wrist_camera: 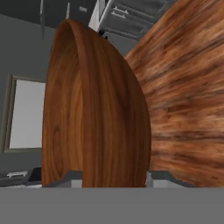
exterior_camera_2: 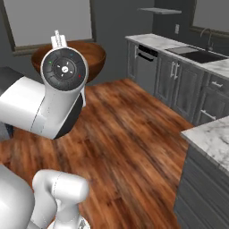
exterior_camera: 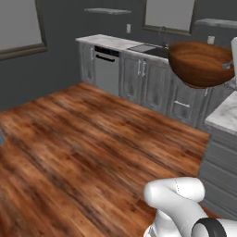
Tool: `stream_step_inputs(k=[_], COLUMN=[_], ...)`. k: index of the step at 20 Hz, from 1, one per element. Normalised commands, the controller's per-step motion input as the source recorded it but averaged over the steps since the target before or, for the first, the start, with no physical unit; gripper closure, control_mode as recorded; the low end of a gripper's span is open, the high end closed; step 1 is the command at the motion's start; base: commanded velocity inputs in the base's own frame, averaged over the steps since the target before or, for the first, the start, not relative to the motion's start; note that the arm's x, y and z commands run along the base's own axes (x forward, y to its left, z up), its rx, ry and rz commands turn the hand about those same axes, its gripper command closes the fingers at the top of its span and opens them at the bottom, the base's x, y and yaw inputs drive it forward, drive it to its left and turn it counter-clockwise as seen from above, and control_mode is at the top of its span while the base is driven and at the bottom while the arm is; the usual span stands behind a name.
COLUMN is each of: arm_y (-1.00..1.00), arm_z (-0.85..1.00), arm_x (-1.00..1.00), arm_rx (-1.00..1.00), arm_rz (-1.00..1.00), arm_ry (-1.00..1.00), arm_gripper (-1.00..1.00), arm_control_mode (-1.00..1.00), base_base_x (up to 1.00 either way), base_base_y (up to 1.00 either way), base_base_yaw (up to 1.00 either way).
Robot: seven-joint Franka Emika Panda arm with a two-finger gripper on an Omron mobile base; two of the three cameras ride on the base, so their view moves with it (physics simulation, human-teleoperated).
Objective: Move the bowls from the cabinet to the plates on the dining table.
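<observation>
Brown bowl (exterior_camera: 200, 64) wood-grained, glossy, held up by gripper (wrist_camera: 114, 177)

Arm (exterior_camera_2: 40, 107): glossy white, rounded tubular casing with smooth bulbous elbow housings. Joints: dark grey to black rings between white segments. One joint ends in a round dark cap (exterior_camera_2: 65, 68) with a pale rim, a small white centre mark, and green and red dots. No cables or screws visible.
</observation>
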Motion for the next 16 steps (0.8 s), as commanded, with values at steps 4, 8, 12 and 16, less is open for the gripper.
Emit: stream_step_inputs(k=[4, 8, 12, 16], arm_y=[0.0, 0.0, 0.0, 0.0], arm_z=[0.0, 0.0, 0.0, 0.0], arm_x=[0.0, 0.0, 0.0, 0.0], arm_rx=[0.0, 0.0, 0.0, 0.0], arm_rz=[0.0, 0.0, 0.0, 0.0], arm_ry=[0.0, 0.0, 0.0, 0.0], arm_gripper=[1.0, 1.0, 1.0, 1.0], arm_control_mode=[1.0, 1.0, 1.0, 1.0], base_base_x=[0.0, 0.0, 0.0, 0.01], base_base_y=[0.0, 0.0, 0.0, 0.03], base_base_yaw=[-0.25, -0.25, -0.25, -0.25])
